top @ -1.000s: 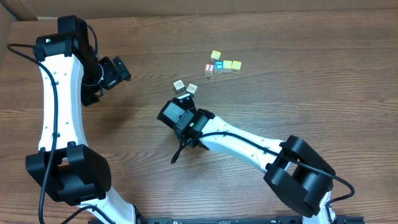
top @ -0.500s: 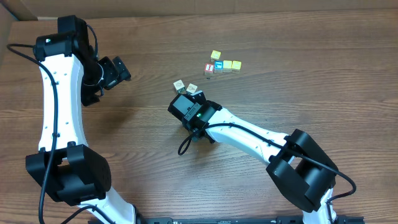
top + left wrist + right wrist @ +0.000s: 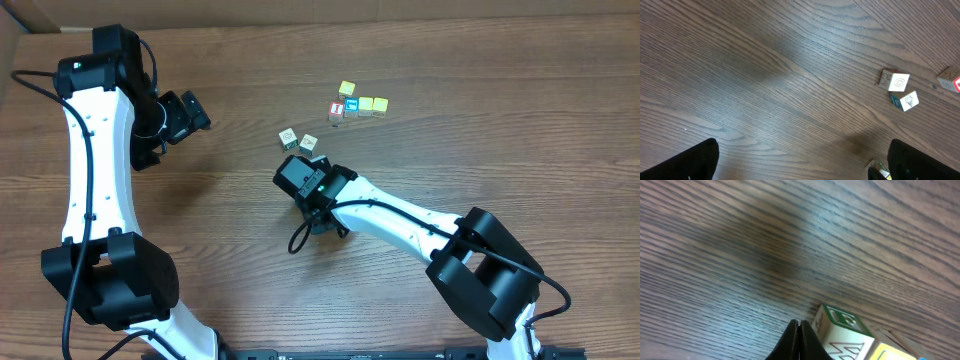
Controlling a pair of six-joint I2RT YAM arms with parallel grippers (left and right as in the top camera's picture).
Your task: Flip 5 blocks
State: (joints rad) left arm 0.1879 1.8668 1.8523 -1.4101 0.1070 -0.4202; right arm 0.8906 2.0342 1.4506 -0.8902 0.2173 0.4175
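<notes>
Big brown wood-grain counter (image 3: 480, 130), its far edge running behind the cube cluster (image 3: 358, 106), with bare room left of the cluster. Two whitish blocks (image 3: 288, 137) sit near the cluster's left. My left fingers (image 3: 695, 160) are spread wide, well left of the cluster. My right fingers (image 3: 792, 340) are pinched together on nothing, by the green-lettered block (image 3: 842, 330).

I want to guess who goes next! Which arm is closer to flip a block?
Right. The right gripper, shut, sits just beside a green-edged block, while the left gripper hangs open far from every block.
</notes>
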